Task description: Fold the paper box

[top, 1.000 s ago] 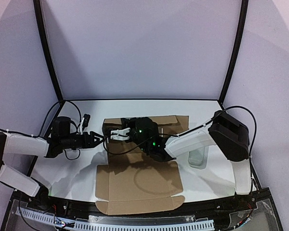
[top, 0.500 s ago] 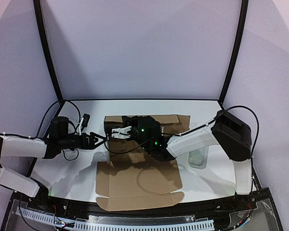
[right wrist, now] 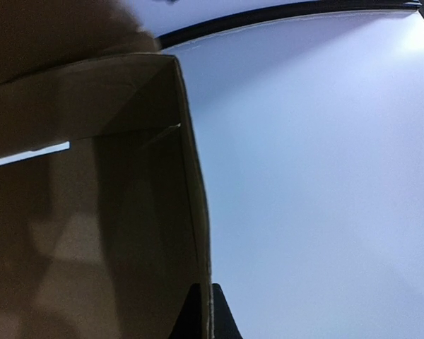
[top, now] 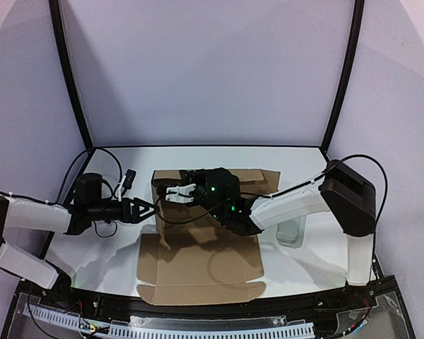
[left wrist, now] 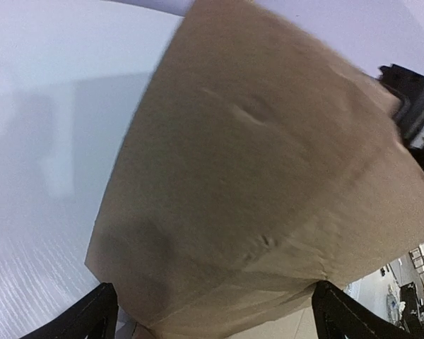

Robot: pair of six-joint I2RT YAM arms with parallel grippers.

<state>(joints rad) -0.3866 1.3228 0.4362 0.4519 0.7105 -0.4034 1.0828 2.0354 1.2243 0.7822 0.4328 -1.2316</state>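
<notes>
With the paper box (top: 198,261) in the middle of the frame on the tabletop (top: 290,159) and our right gripper (top: 175,194) pinching its standing side wall, we think it best to move the wide-spread left gripper (top: 147,208) in slowly and push that wall straight.

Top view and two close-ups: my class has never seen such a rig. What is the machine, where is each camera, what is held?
The machine is a left arm and a right arm, bolted at the near edge of the table, each ending in a two-finger gripper. The wide picture looks down from above and behind them; the close-ups come from cameras on the wrists. On the table lies a brown paper box, its far end partly raised, with a small pale object to its right. The right gripper is shut on a raised wall. The left gripper stands open at the box's left side, holding nothing.
</notes>
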